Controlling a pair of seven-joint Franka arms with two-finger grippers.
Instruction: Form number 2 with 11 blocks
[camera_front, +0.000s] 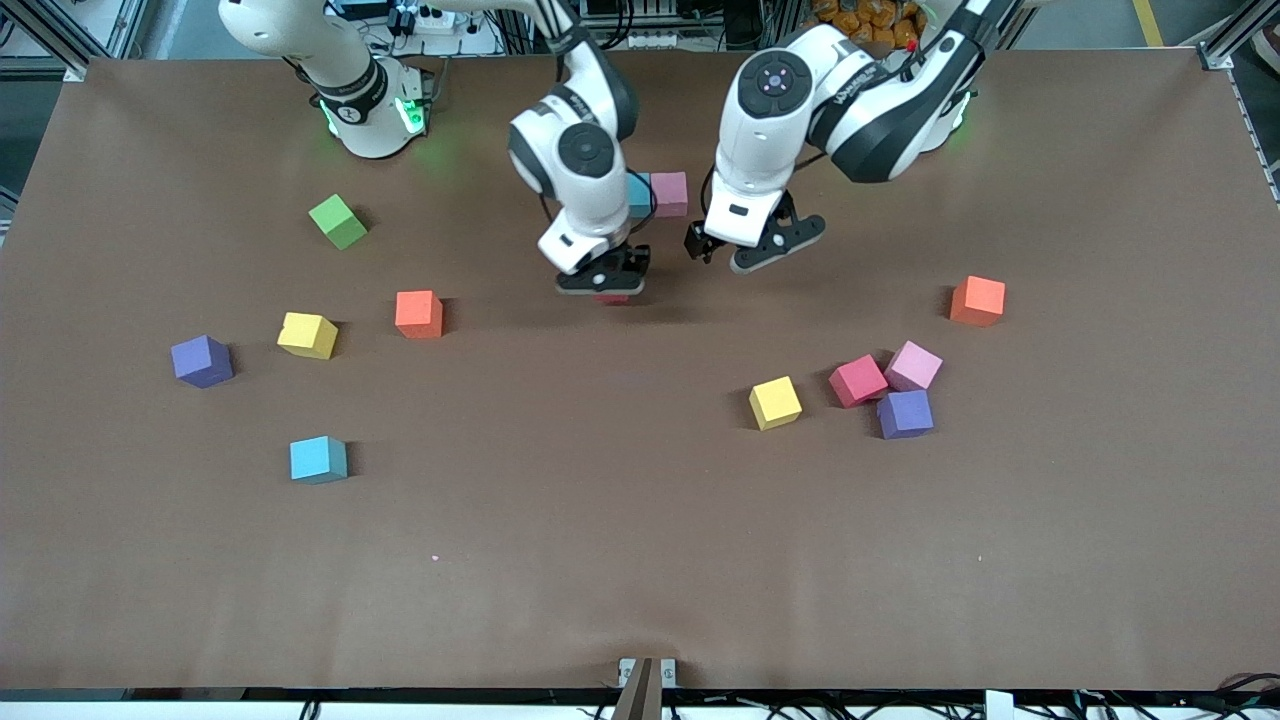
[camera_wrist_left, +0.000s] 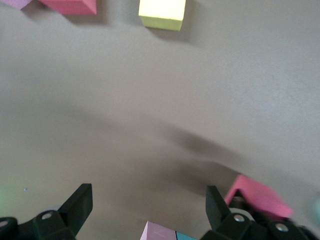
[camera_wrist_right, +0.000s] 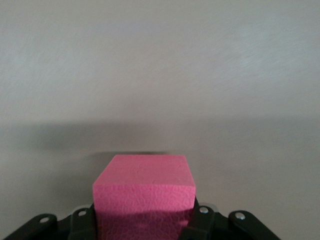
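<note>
My right gripper (camera_front: 606, 283) is shut on a deep pink block (camera_wrist_right: 144, 192), held low over the table beside the placed pair: a blue block (camera_front: 640, 196) touching a light pink block (camera_front: 669, 193). My left gripper (camera_front: 745, 255) hangs open and holds nothing, beside the right one. In the left wrist view its fingers (camera_wrist_left: 80, 204) stand wide apart, with the light pink block (camera_wrist_left: 158, 231) and the held pink block (camera_wrist_left: 257, 197) in sight. Loose blocks lie around: yellow (camera_front: 775, 402), red (camera_front: 857, 380), pink (camera_front: 912, 365), purple (camera_front: 905, 413), orange (camera_front: 977, 300), another orange (camera_front: 418, 314), yellow (camera_front: 307, 335), purple (camera_front: 201, 360), blue (camera_front: 318, 459).
A green cube (camera_front: 338, 221) lies toward the right arm's end of the table, near that arm's base (camera_front: 372, 110). The brown table (camera_front: 620, 540) has wide bare room nearer the front camera.
</note>
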